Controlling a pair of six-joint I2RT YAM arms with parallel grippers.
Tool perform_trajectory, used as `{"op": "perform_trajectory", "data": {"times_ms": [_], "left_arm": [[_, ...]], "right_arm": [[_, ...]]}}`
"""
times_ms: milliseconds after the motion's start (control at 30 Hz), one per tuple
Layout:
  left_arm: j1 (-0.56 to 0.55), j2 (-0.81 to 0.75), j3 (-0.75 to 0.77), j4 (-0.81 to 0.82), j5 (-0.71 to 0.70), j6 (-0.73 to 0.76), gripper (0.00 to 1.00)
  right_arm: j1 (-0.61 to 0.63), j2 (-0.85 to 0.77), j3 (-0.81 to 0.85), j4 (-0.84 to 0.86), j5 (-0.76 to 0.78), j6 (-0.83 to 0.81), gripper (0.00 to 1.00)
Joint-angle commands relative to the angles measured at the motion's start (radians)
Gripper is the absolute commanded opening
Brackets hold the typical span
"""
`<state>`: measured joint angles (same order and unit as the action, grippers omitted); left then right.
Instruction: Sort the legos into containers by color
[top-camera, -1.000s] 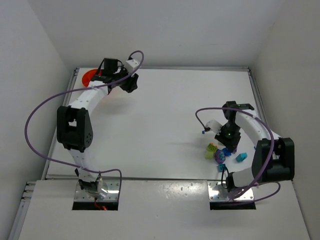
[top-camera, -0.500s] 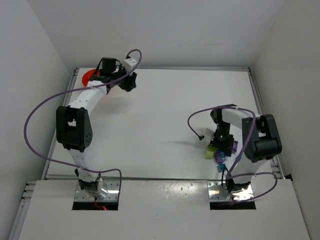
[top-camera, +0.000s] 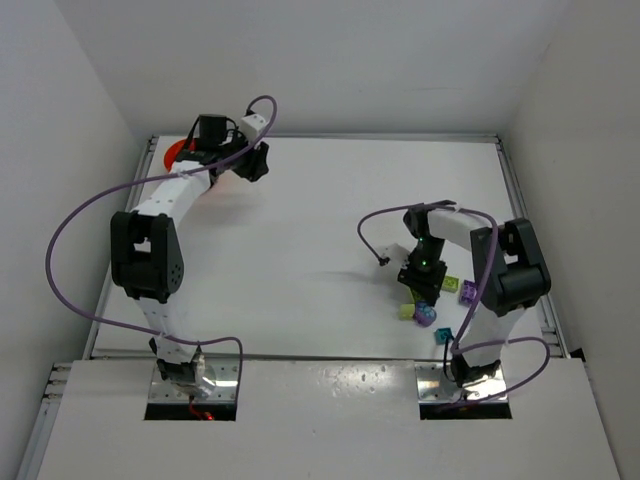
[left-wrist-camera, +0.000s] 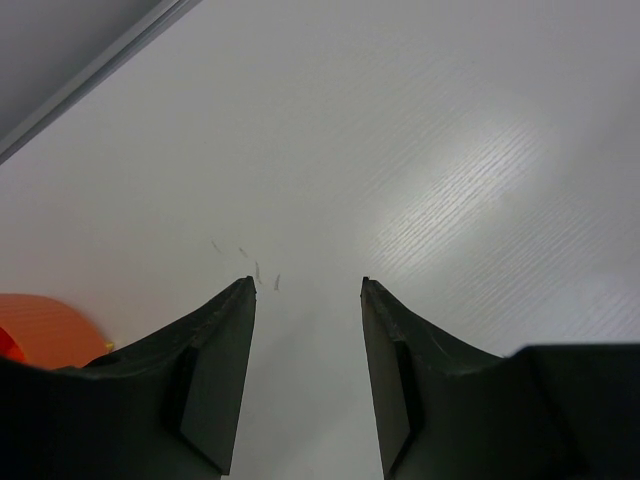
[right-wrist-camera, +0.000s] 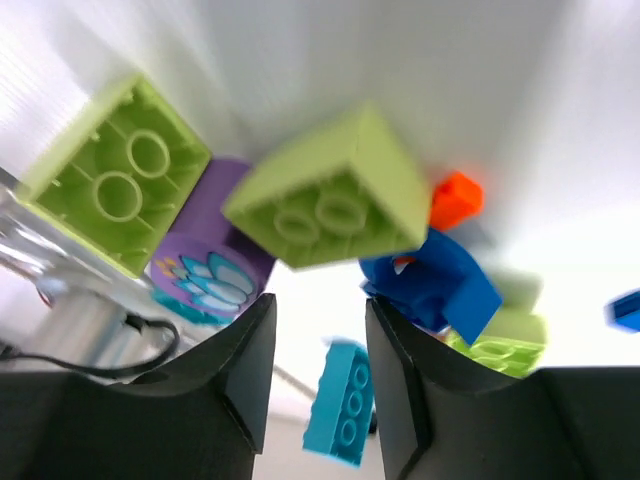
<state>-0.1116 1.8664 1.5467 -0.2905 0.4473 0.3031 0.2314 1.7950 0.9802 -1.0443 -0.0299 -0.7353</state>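
Lime brick (right-wrist-camera: 325, 190) is just beyond the tips of the right tool (right-wrist-camera: 318, 303), whose jaws stand apart, empty.

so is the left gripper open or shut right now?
Open. The left gripper has its fingers apart in the wrist view, only bare table between them, nothing held.

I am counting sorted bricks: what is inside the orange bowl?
Only an edge of the bowl shows. The left arm covers the rest, so what lies inside cannot be seen.

Clustered legos (top-camera: 424, 316), orange bowl (top-camera: 176, 153) far-left
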Motion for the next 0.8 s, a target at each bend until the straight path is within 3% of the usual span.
{"op": "perform_trajectory", "data": {"times_ms": [0,267,500,767], "left_arm": [[0.012,-0.004,-0.007,0.053,0.033,-0.028,0.52],[0.021,0.005,-0.007,0.063,0.042,-0.048,0.52],[0.03,-0.016,-0.036,0.063,0.051,-0.048,0.52],[0.039,-0.016,-0.045,0.073,0.06,-0.048,0.52]], "right_arm": [[0.029,0.012,0.077,0.013,-0.139,0.016,0.44],[0.098,0.147,0.319,0.023,-0.283,0.016,0.53],[0.097,0.136,0.305,0.039,-0.263,0.045,0.53],[0.086,0.038,0.21,0.187,-0.081,0.223,0.47]]}}
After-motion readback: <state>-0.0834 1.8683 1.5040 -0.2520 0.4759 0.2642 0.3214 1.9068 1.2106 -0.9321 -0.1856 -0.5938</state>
